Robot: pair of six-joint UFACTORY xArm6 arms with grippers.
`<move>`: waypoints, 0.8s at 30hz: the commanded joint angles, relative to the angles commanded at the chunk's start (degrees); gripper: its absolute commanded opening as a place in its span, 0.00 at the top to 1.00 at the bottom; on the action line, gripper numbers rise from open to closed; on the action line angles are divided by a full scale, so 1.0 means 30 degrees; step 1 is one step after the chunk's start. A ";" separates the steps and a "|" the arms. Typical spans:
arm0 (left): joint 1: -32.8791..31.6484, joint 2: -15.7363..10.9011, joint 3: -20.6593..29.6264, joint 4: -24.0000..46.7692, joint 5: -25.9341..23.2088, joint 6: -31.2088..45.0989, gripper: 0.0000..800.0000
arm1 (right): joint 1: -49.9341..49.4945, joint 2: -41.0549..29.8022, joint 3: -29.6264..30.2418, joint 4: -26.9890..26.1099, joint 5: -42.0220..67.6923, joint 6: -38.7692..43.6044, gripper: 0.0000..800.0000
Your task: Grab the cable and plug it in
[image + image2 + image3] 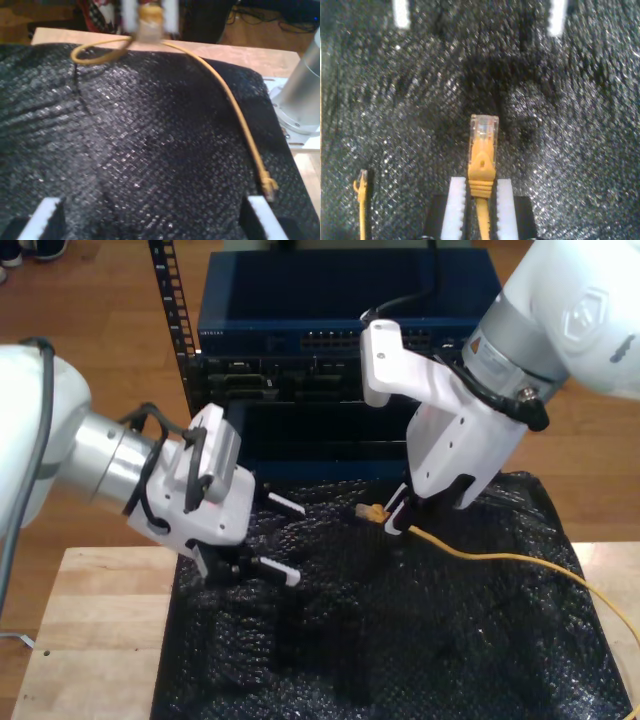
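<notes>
Second wrist view: my second end effector (pixel 475 210) clamps the orange cable (pixel 481 187) just behind its clear plug (pixel 484 131), above the black mat (pixel 570 150). My first end effector (pixel 155 220) stands wide, empty, above that mat.

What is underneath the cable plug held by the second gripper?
Below the clear plug, clamped in my second gripper, lies the black textured mat, darkened by shadow. The cable trails across it. What the mat covers cannot be seen.
</notes>
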State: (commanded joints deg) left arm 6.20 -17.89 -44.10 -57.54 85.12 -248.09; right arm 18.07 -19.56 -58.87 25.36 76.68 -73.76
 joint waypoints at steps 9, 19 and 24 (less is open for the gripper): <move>-0.0674 0.0440 -0.0176 -0.2168 0.0088 -0.0059 0.00 | 0.0088 0.0000 0.0029 0.0440 0.0000 0.0029 0.98; -0.0674 0.0469 -0.0147 -0.2344 0.0996 -0.0059 0.00 | 0.0176 0.0117 0.0117 0.0498 -0.0059 0.0059 0.98; -0.0645 0.0469 -0.0088 -0.2901 0.1465 -0.0059 0.06 | 0.0176 0.0147 0.0117 0.0557 -0.0059 0.0088 0.98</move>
State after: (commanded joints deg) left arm 4.26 -16.48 -44.36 -66.24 89.52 -248.26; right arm 18.59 -19.12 -58.52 27.03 76.51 -73.49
